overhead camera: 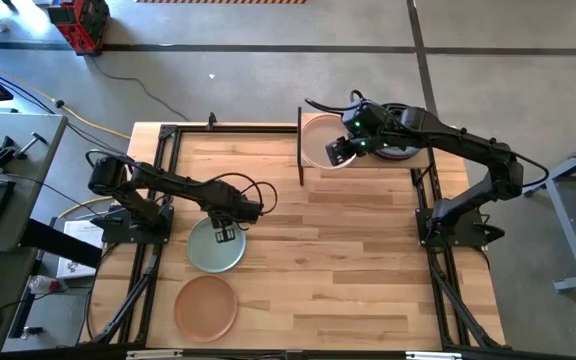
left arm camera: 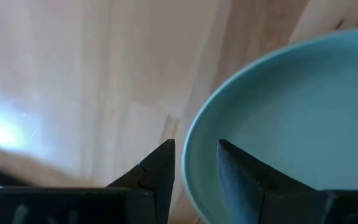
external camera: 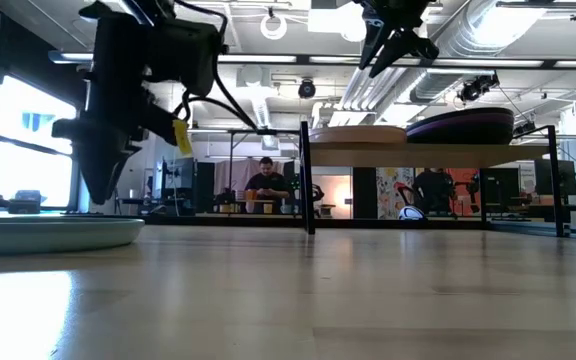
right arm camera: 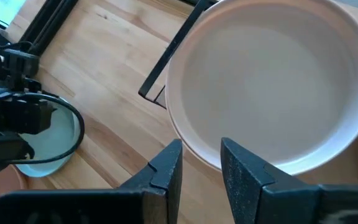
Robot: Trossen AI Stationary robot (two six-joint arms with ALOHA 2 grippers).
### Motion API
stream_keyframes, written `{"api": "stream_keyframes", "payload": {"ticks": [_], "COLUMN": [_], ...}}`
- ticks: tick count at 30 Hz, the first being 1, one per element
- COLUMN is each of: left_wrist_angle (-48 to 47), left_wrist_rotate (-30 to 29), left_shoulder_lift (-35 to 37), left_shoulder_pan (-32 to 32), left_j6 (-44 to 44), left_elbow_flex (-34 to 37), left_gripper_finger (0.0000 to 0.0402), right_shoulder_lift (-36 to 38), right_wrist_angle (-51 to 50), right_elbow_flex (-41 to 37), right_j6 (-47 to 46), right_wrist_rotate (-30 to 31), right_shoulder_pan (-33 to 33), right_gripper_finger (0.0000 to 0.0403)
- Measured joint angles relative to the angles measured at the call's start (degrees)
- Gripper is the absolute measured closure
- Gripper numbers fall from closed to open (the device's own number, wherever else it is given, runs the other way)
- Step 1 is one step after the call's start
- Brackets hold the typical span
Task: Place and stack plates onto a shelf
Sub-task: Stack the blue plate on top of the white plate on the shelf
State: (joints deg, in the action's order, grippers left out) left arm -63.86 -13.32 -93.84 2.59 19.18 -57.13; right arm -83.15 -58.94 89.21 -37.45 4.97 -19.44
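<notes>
I see the left gripper (overhead camera: 226, 236) low over the sage-green round matte plate (overhead camera: 215, 245) on the wooden tabletop (overhead camera: 348, 260), fingers parted, straddling its rim without clamping. The right gripper (right arm camera: 197, 163) hovers empty, slightly parted, above the beige plate (right arm camera: 269, 81) on the raised light-wood shelf (external camera: 438, 148), purple plate (external camera: 460, 126) alongside. A terracotta plate (overhead camera: 206, 307) sits near the front edge. Open tabletop lies between the arms.

Plates visible: 4 total. On the table (overhead camera: 368, 260): 1 sage green plate (overhead camera: 215, 246), 1 terracotta plate (overhead camera: 206, 307). On the shelf (external camera: 528, 150): 1 beige plate (overhead camera: 320, 140), 1 purple plate (external camera: 460, 126). 1 shelf, 2 arms, 2 people in the room behind.
</notes>
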Motion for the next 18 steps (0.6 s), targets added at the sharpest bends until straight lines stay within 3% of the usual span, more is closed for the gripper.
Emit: {"api": "stream_keyframes", "payload": {"ticks": [18], "left_wrist_angle": [8.68], "left_wrist_rotate": [1.63], "left_shoulder_lift": [0.0], "left_shoulder_pan": [-1.87], "left_j6": [-0.82], "left_elbow_flex": [8.08], "left_gripper_finger": [0.0292], "right_shoulder_lift": [0.0], "right_wrist_angle": [0.04], "right_elbow_flex": [0.0], "right_j6": [-1.35], "right_wrist_rotate": [0.0], "right_shoulder_pan": [0.0], "right_gripper_finger": [0.0313]}}
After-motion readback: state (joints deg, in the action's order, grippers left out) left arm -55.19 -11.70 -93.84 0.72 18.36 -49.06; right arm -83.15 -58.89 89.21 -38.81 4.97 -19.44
